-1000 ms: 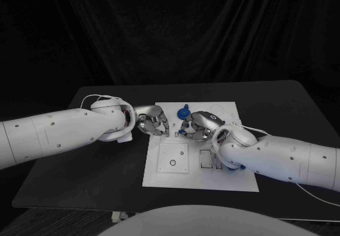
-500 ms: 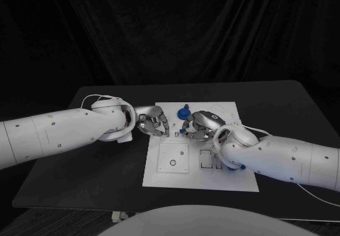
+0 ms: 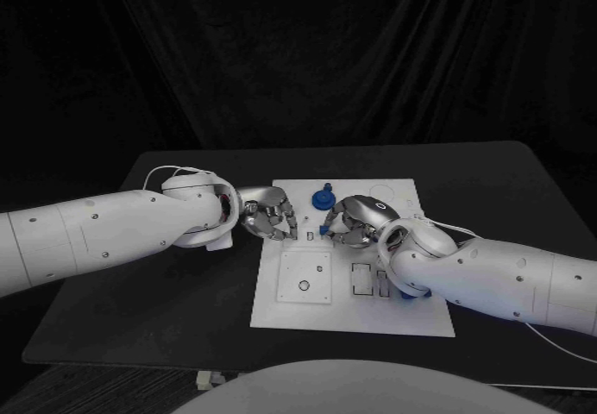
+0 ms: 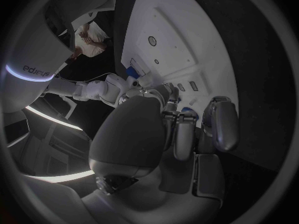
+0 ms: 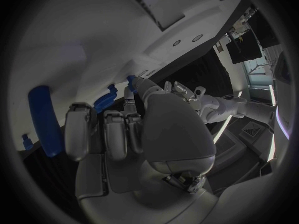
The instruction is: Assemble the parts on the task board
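The board [image 3: 355, 315] lies flat in the middle of the black table [image 3: 149, 302], and both hands are over its far half. The left hand [image 3: 269, 218] comes in from the board's left edge with its fingers curled down toward the surface; in the left wrist view [image 4: 187, 129] the fingers bend close together over the board, and a bit of blue shows by their tips, but I cannot tell whether that hand holds anything. The right hand [image 3: 351, 222] sits just beside it, with a clear gap between their fingertips, fingers curled inward; a small blue part [image 3: 326, 229] shows at its fingertips, and in the right wrist view small blue pieces [image 5: 104, 100] sit right at the fingertips, so it appears to pinch the part against the board. Just beyond the two hands a round blue part [image 3: 323, 199] stands on the board near its far edge. The right wrist view also shows a long blue piece [image 5: 42, 119] lying on the board beside the hand. Nearer the robot, the board carries a raised square plate [image 3: 304, 276] with small holes and a couple of slots [image 3: 362, 279].
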`<state>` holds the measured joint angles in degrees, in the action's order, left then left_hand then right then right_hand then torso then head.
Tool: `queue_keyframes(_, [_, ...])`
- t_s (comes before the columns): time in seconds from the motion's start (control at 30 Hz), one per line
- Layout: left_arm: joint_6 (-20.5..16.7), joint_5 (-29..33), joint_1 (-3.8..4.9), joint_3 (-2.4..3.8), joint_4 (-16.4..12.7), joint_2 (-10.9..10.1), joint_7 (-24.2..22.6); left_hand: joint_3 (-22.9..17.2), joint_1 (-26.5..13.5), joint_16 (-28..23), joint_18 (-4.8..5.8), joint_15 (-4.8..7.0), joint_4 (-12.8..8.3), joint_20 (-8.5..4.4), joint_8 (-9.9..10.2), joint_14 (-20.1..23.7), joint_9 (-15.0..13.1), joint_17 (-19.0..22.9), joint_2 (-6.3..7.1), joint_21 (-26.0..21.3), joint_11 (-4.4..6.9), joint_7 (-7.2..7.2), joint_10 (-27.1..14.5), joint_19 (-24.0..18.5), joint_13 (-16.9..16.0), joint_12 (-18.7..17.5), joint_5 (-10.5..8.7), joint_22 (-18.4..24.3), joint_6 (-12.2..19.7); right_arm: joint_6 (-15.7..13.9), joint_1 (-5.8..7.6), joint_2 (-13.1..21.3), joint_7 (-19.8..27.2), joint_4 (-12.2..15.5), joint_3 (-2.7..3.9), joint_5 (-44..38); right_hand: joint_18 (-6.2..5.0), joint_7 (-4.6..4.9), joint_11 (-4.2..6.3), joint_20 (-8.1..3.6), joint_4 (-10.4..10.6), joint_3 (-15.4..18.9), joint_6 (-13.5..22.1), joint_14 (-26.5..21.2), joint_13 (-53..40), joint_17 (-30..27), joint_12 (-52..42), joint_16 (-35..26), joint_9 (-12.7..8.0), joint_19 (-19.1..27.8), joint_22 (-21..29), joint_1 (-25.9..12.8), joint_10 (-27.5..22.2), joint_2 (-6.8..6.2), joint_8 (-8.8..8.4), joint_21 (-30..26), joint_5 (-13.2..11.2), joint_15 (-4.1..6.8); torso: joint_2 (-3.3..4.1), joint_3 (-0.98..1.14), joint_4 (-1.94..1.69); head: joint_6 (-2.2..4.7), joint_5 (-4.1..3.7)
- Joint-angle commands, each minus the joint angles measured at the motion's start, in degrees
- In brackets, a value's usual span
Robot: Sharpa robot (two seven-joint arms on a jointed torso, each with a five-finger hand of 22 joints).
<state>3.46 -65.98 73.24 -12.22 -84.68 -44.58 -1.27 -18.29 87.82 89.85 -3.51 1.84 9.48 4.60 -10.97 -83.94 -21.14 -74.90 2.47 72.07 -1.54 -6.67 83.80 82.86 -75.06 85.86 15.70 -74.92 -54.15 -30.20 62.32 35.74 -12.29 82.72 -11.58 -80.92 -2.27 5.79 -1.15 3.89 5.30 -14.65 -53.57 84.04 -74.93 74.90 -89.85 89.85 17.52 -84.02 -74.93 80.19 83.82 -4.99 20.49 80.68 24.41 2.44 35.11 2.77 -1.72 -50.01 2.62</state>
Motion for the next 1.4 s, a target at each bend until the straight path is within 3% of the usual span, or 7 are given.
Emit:
queue_keyframes(0.03, [0.86,0.45,-0.08,0.05,-0.06,0.13,-0.07,0.08,0.37,0.15,-0.19,-0.32,0.35,0.06,-0.30,-6.06,0.06,-15.10,-0.36,-0.21,-0.31,-0.08,2.79,-0.39,-11.14,-0.16,0.14,-10.21,0.31,2.27,-0.23,0.17,-1.93,0.09,-0.20,-0.24,-0.46,0.03,-0.38,0.27,-0.33,0.01,0.27,5.96,-15.07,15.10,-0.15,0.15,0.03,0.00,-11.35,-0.22,6.18,-0.34,-0.21,-0.31,0.30,-0.35,0.00,-0.01,0.01,0.01,0.04])
queue_keyframes(0.47, [1.17,0.45,-0.09,0.05,-0.02,0.19,0.26,0.10,0.35,0.15,-0.22,-0.35,0.45,0.08,-0.30,-6.06,0.15,-15.10,-0.44,-0.37,-0.34,-0.10,2.73,-0.48,-11.07,-0.24,0.17,-10.17,0.45,2.42,-0.23,0.03,-1.08,0.08,-0.20,-0.28,-0.50,0.25,-0.58,0.44,-0.60,0.14,0.83,5.96,-15.07,15.10,-0.15,0.15,-0.03,0.11,-11.27,-0.29,6.18,-0.88,-0.41,-0.58,-0.87,-0.54,0.02,-0.01,-0.01,0.01,0.12])
queue_keyframes(0.6, [1.32,0.45,-0.09,0.05,0.00,0.20,0.42,0.12,0.37,0.15,-0.26,-0.36,0.46,0.09,-0.29,-6.06,0.19,-15.10,-0.43,-0.56,-0.35,-0.11,2.68,-0.56,-11.01,-0.30,0.17,-10.11,0.51,2.22,-0.23,0.00,-0.84,0.07,-0.20,-0.28,-0.50,0.59,-0.91,0.70,-0.29,0.69,1.99,5.96,-15.07,15.10,-0.15,0.15,-0.12,0.11,-11.27,-0.96,6.18,-1.35,-0.66,-0.70,-3.82,-0.83,0.02,0.00,-0.04,0.01,0.01])
queue_keyframes(1.03, [1.75,0.45,-0.11,0.05,0.07,0.30,0.76,0.16,0.60,0.11,-0.31,-0.39,0.29,0.11,-0.31,-6.03,0.29,-15.06,-0.22,-0.84,-0.37,-0.13,2.56,-0.72,-10.90,-0.42,0.14,-10.04,0.64,1.66,-0.24,-0.10,-0.35,0.10,-0.20,-0.28,-0.53,0.52,-0.90,0.83,0.43,1.46,2.14,5.96,-15.07,15.10,-0.15,0.15,0.10,0.11,-11.26,-1.65,6.18,-1.52,0.00,-0.88,-6.55,-0.87,0.03,0.01,-0.04,0.01,-0.01])
queue_keyframes(1.23, [1.86,0.45,-0.11,0.05,0.07,0.29,0.89,0.17,0.68,0.08,-0.32,-0.39,0.23,0.12,-0.32,-6.01,0.32,-15.03,-0.16,-0.85,-0.38,-0.15,2.50,-0.73,-10.84,-0.48,0.11,-10.04,0.67,1.63,-0.24,-0.15,-0.46,0.08,-0.20,-0.29,-0.54,0.47,-0.87,0.84,1.19,2.26,2.41,5.96,-15.07,15.10,-0.15,0.15,0.24,0.10,-11.27,-2.04,6.18,-1.67,0.49,-1.00,-9.61,-0.86,0.02,0.00,-0.02,0.01,0.04])
queue_keyframes(1.4, [1.95,0.45,-0.12,0.05,0.09,0.28,1.02,0.17,0.68,0.08,-0.32,-0.39,0.23,0.12,-0.32,-6.01,0.32,-15.03,-0.16,-0.85,-0.38,-0.15,2.50,-0.73,-10.84,-0.48,0.11,-10.04,0.67,1.32,-0.24,-0.16,-0.37,0.10,-0.20,-0.29,-0.54,0.42,-0.85,0.83,1.45,2.41,2.39,5.96,-15.07,15.10,-0.15,0.15,0.34,0.08,-11.28,-2.00,6.18,-1.49,0.75,-1.02,-10.35,-0.85,0.03,0.00,-0.04,0.01,0.04])
